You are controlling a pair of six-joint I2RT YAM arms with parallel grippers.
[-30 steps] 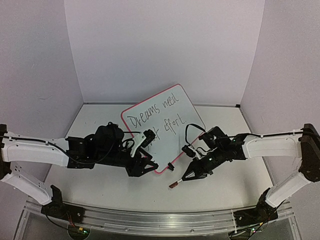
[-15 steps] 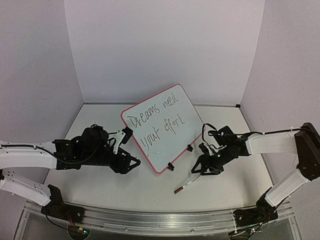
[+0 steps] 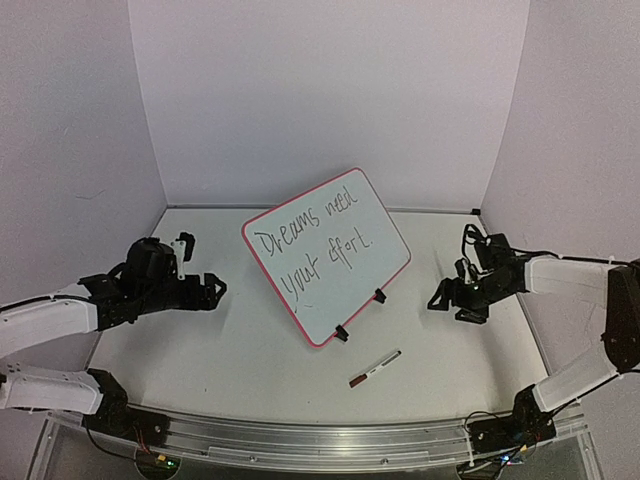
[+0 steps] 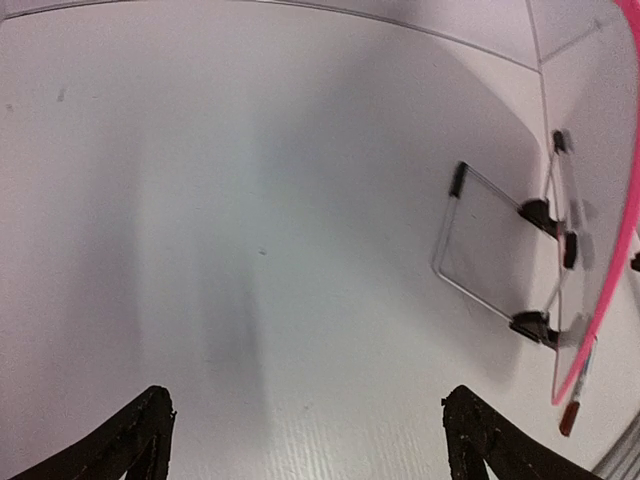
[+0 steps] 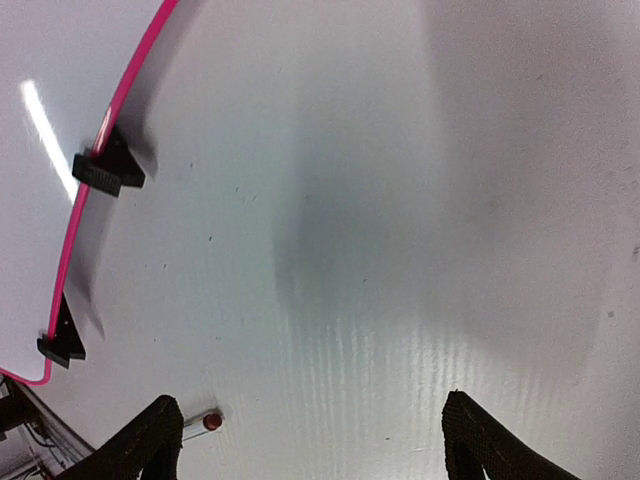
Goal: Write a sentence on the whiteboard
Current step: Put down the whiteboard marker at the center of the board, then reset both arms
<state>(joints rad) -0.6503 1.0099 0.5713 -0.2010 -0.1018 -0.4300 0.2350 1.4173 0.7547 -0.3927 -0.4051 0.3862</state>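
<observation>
The whiteboard (image 3: 325, 250), white with a pink frame, stands tilted on two black clip feet mid-table and reads "Dreams need your effort." A marker (image 3: 375, 368) with a red cap lies on the table in front of it, held by nothing. My left gripper (image 3: 213, 289) is open and empty, well left of the board. My right gripper (image 3: 452, 305) is open and empty, to the board's right. The left wrist view shows the open gripper (image 4: 305, 440), the board's pink edge (image 4: 610, 250) and its wire stand (image 4: 480, 250). In the right wrist view the gripper (image 5: 310, 440) stands open, with the board (image 5: 50, 150) and the marker's end (image 5: 205, 422).
White walls close in the table at the back and both sides. A metal rail (image 3: 320, 440) runs along the near edge, with the arm bases at either end. The board's clip feet (image 5: 105, 165) rest on the table.
The right gripper opened and let go of the marker, which now lies on the table. Both arms drew back from the board, left arm leftward, right arm rightward. The left gripper opened wider.
</observation>
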